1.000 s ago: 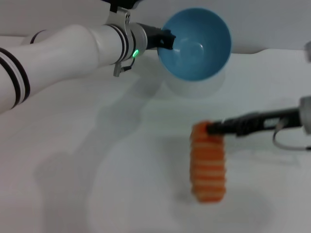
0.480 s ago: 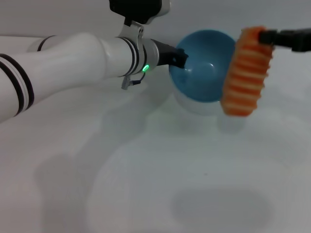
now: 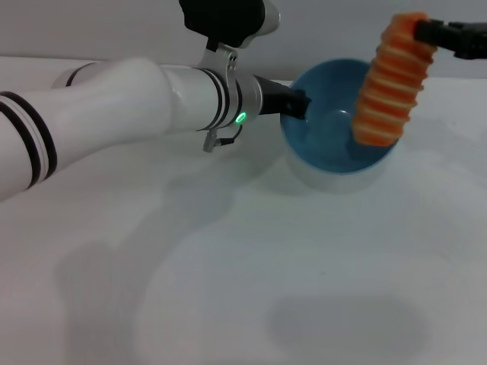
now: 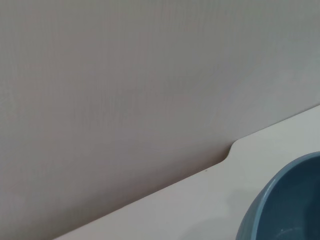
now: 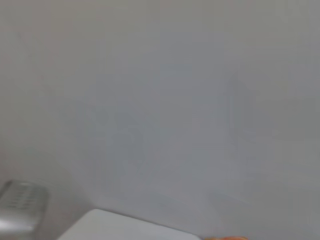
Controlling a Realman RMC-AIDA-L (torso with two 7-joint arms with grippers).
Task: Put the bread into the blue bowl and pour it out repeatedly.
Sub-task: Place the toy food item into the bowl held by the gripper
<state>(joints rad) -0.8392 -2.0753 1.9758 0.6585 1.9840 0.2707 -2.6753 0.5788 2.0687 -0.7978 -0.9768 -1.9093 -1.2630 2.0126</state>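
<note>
1. Blue was the colour of the bowl, which was held up above the white table by the left gripper, far back from the robot.
2. The left gripper was at the bowl's rim on the robot's left side. Its fingers looked pinched on the rim.
3. The right gripper held the bread by its top end, with its fingers tight on it.
4. The bread hung nearly upright, stripes showing. Its low end dipped just inside the bowl on the right side.
5. It could not be told if the bread touched the bowl's bottom.
6. The left wrist view showed only a bit of the bowl and the wall.
7. The bread was not let go yet, so this putting-in step looked about half done.
8. What seemed left was to drop the bread in, then tip the bowl to pour it out, and do that again and again.
</note>
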